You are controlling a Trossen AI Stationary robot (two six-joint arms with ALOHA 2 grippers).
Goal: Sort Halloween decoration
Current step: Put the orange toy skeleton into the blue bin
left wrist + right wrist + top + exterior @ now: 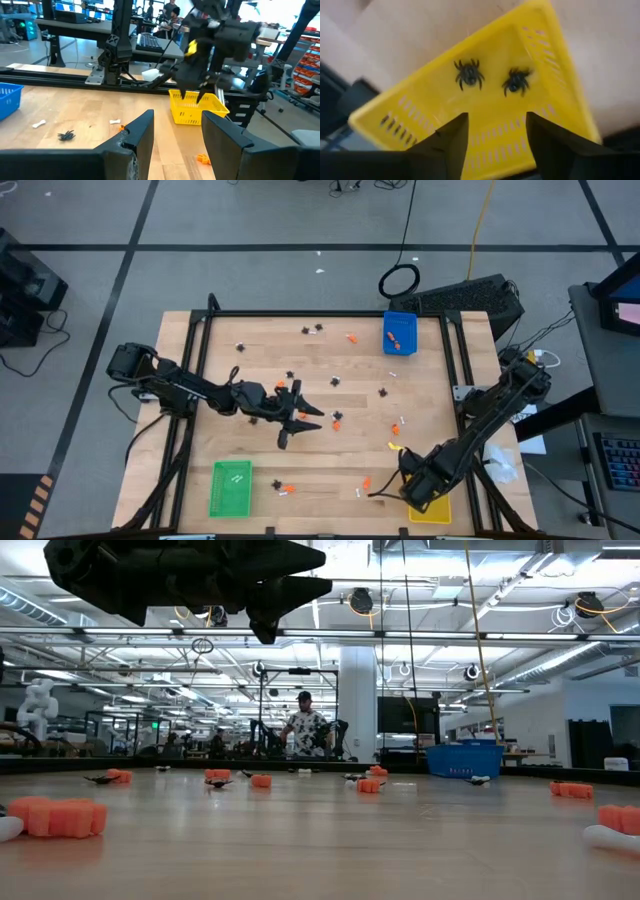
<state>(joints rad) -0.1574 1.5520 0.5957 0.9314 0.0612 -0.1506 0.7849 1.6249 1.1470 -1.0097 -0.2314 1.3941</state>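
The right tool [497, 145] hangs directly over the yellow tray [420, 107] at the near right corner of the worktop [330, 360], its two fingers spread apart and holding nothing. Right beneath it, inside that tray, lie two black spiders [468, 74], side by side and just apart from each other. The left tool [300, 418] hovers over the middle of the worktop, well away from the right one, fingers also spread and empty. In front of it and to the left sits the green tray [230, 488] with a couple of white bones [238, 477] inside. Far across from it, at the back edge, the blue tray [399, 333] holds a few orange lumps [394, 336]. The remaining trinkets lie scattered on the bare wood between the two tools and beyond: orange lumps, black spiders and white bones, none touching a tool. A person [305, 727] stands in the room behind the worktop.
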